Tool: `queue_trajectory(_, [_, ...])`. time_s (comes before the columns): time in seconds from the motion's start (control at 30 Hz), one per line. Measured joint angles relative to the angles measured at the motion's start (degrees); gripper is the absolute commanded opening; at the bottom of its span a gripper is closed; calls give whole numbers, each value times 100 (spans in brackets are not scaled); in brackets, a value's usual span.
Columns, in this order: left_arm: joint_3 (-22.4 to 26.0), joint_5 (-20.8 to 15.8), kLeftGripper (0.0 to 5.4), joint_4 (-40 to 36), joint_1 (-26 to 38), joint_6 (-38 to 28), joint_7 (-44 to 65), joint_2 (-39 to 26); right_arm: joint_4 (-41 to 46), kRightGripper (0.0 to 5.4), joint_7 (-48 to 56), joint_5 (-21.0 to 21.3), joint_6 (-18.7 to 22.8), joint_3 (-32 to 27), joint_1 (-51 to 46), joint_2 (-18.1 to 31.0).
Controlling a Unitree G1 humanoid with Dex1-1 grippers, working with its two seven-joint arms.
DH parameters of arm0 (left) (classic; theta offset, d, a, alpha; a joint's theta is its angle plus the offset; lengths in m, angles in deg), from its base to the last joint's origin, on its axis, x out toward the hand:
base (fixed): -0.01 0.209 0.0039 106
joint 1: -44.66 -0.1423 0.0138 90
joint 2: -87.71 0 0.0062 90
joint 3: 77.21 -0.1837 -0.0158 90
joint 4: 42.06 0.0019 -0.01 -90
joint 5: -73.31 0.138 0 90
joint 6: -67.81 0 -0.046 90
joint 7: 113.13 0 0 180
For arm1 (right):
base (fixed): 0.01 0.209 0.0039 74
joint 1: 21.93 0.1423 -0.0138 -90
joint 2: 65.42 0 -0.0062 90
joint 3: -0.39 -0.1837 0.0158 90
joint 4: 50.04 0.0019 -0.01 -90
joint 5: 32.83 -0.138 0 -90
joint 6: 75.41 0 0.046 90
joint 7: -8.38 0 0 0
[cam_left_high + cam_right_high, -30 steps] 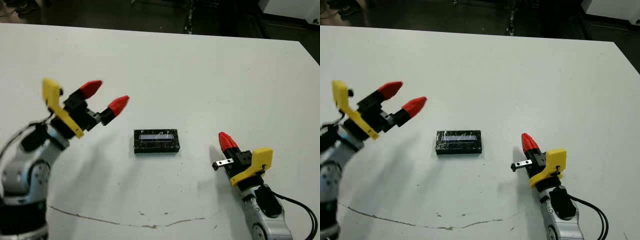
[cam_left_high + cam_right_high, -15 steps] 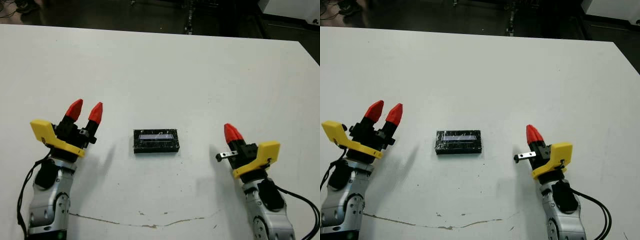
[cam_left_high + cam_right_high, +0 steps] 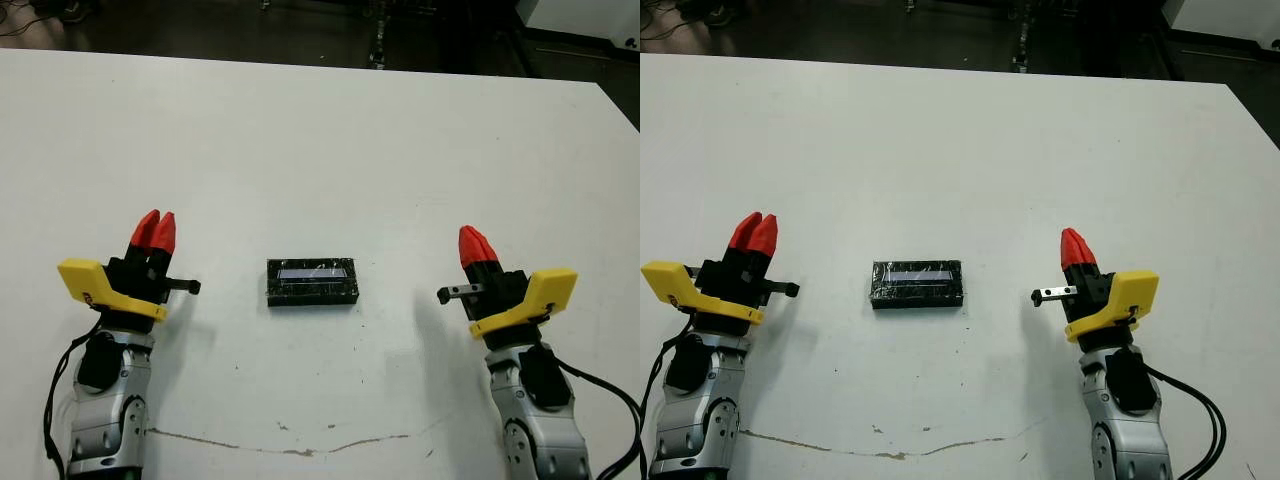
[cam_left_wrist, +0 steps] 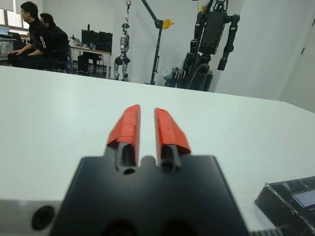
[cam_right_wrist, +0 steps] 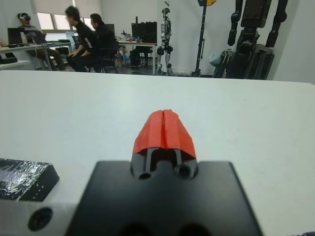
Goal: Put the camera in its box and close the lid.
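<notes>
L hand (image 3: 156, 232) is seen held above the worktop's (image 3: 330, 130) left side, red fingers nearly pressed together w/ a thin slit between, nothing held. At centre, well apart from both hands, the lid (image 3: 312, 281) is seated on what is presumably the box; box and camera can't be seen, so camera is judged to be inside. R hand (image 3: 477, 247) is seen at right, fingers fully together, empty. Risk: if lid isn't fully pressed down it could pop or slide when nudged; seating can't be confirmed from above. No brand or legible writing is made out, only a pale stripe on the lid.
</notes>
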Motion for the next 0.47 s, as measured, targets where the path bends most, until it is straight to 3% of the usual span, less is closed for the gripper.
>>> queue_trajectory(0.47, [-131,41,3,-4,-10,-25,-313,22,69,0,-91,61,0,39,16,-60])
